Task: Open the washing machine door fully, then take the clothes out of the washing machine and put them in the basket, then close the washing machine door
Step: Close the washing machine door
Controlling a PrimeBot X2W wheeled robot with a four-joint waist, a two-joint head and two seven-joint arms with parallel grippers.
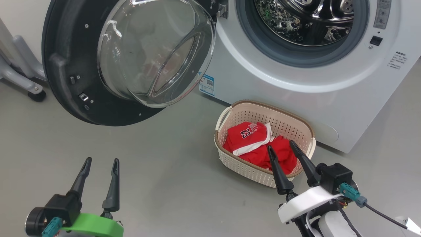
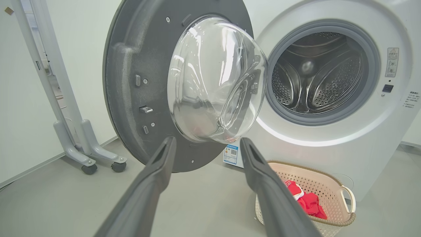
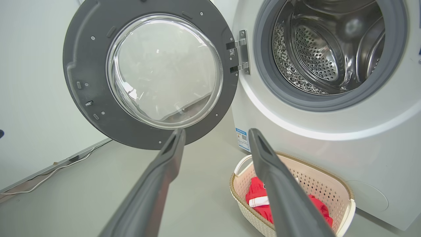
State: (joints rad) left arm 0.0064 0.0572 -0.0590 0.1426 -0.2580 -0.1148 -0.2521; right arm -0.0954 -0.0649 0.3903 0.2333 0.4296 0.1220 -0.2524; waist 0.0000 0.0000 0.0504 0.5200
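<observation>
Head view: the left tool [image 1: 102,160] and right tool [image 1: 281,145] are both spread wide and hold nothing. Just beyond, the clothes [image 1: 245,133] lie in the basket [image 1: 263,106] on the floor before the washing machine [image 1: 263,82]. Its drum [image 1: 306,19] looks empty. Closing remains: push the door [image 1: 65,65] at its free rim, following the hinge arc. The basket sits near that sweep; the wheeled frame [image 1: 23,82] stands aside.

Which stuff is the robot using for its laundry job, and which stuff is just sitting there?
For the job:
washing machine door
washing machine
red clothes
basket

Just lying about:
grey wheeled stand
cable along the wall
</observation>
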